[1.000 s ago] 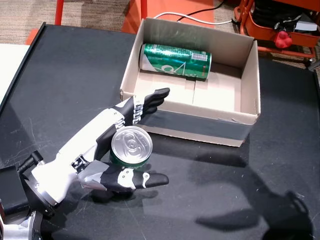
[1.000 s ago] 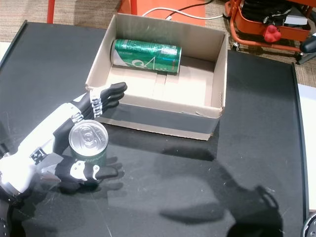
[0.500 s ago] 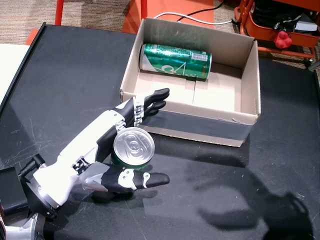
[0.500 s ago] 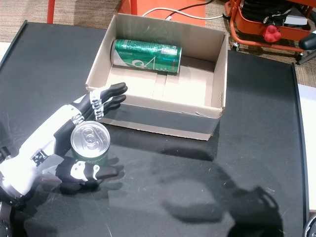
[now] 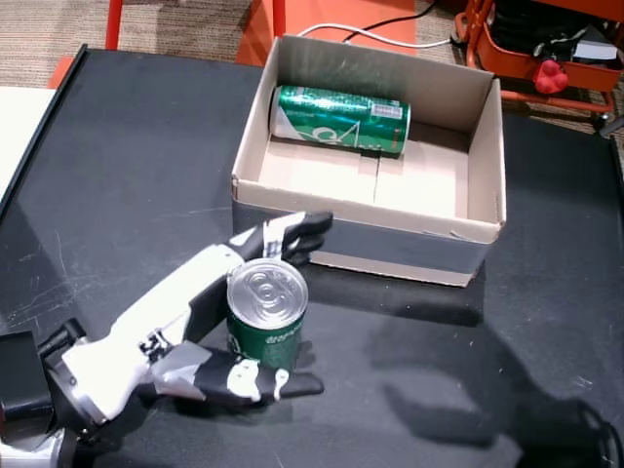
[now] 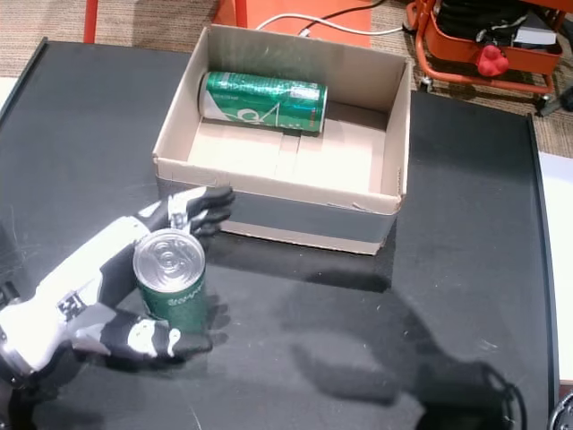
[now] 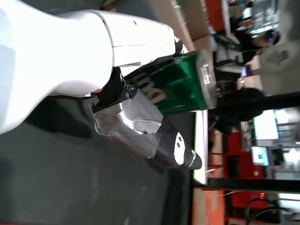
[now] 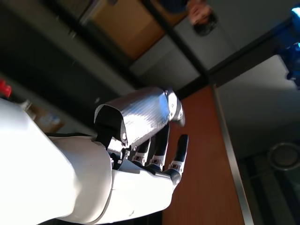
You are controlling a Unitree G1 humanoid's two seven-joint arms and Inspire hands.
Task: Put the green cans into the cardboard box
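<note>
Upright green can (image 5: 267, 312) clamped in left hand (image 5: 185, 327), fingers (image 5: 292, 234) wrapped round it, just short of cardboard box (image 5: 458, 244) near wall. Box ahead-right. Other can (image 5: 340, 118) lying inside.

Even overhead light, soft shadows on the table (image 5: 546, 322), blurred wrist views

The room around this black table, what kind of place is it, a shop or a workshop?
Probably a robotics lab or demo space, not a shop: a black table, an orange equipment cart, a cable on carpet, and glowing screens in the left wrist view.
</note>
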